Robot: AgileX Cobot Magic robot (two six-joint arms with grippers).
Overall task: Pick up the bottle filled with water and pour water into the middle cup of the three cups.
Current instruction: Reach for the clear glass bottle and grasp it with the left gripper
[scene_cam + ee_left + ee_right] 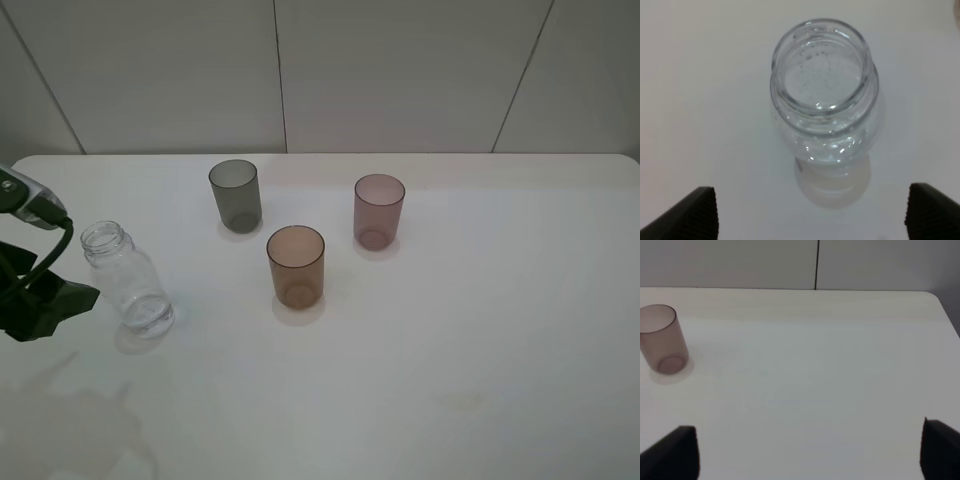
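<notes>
Reach looks to be the step in hand: the clear bottle [128, 280] stands upright and uncapped on the white table [480, 350], at 9 o'clock from the amber tumbler [296, 265] in the high view and well apart from it. The left hand [812, 217] waits near the bottle's 9 o'clock, jaws spread wide and holding nothing. Its wrist view shows the two dark fingertips [695, 212] apart from the glass, with the bottle ahead of the gap between them, a line-up that suits sliding in around the body below the rounded shoulders. With no cap on, the bottle would probably need to be kept upright until it is over the target. The amber tumbler is the middle of the three cups: the grey tumbler [235, 195] stands at its 11 o'clock and the pinkish tumbler [379, 210] at its 2 o'clock, neither touching it. The right hand [807, 452], absent from the high view, is wide open and empty above bare table, presumably keeping clear.
</notes>
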